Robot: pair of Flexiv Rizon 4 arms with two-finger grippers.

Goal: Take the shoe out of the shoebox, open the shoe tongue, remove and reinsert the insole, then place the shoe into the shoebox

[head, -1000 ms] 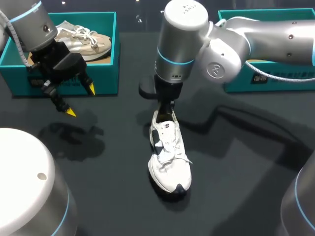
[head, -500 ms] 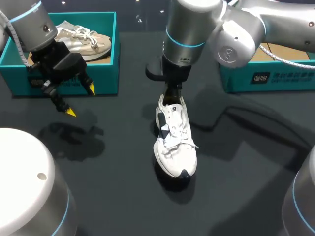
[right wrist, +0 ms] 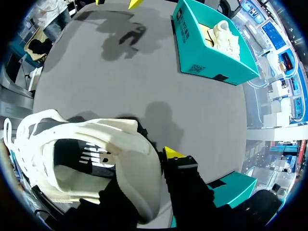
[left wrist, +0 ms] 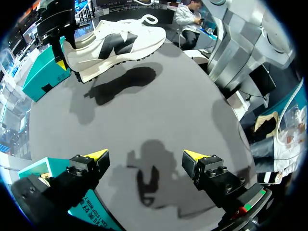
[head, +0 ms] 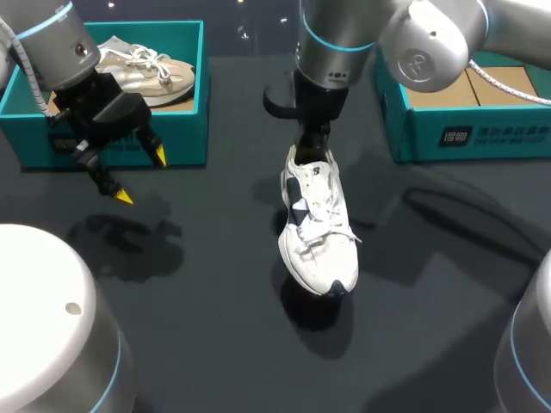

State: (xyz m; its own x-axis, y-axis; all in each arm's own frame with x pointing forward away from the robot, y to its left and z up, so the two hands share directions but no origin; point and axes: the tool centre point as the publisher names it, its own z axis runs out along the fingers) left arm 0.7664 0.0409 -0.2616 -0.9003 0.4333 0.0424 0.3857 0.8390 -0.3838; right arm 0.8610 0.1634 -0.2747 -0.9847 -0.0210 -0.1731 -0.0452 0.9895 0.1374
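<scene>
Dark table (head: 198, 284) seen from above w/ two robot arms. The right claw (head: 312, 148), coming in from the far right, is grasping a white shoe (head: 317, 228) w/ dark side marks by its heel. In the right wrist view one yellow-tipped finger is pressing the outside of the heel collar; the other is hidden by the shoe. The shoe is hanging above the table, approx. mid-scene, heel far, toe pointing near, laces loose, its shadow lying apart beneath it. The left claw (head: 142, 176) is hovering at the far left, fingers spread wide & gripping nothing, just in front of a teal shoebox (head: 176, 146) that is holding a second, pale shoe (head: 146, 64). Another teal shoebox (head: 448, 133) is sitting at the far right, near the hanging shoe but not touching it. From the left wrist, the white shoe is showing side-on, well ahead of the released fingers.
</scene>
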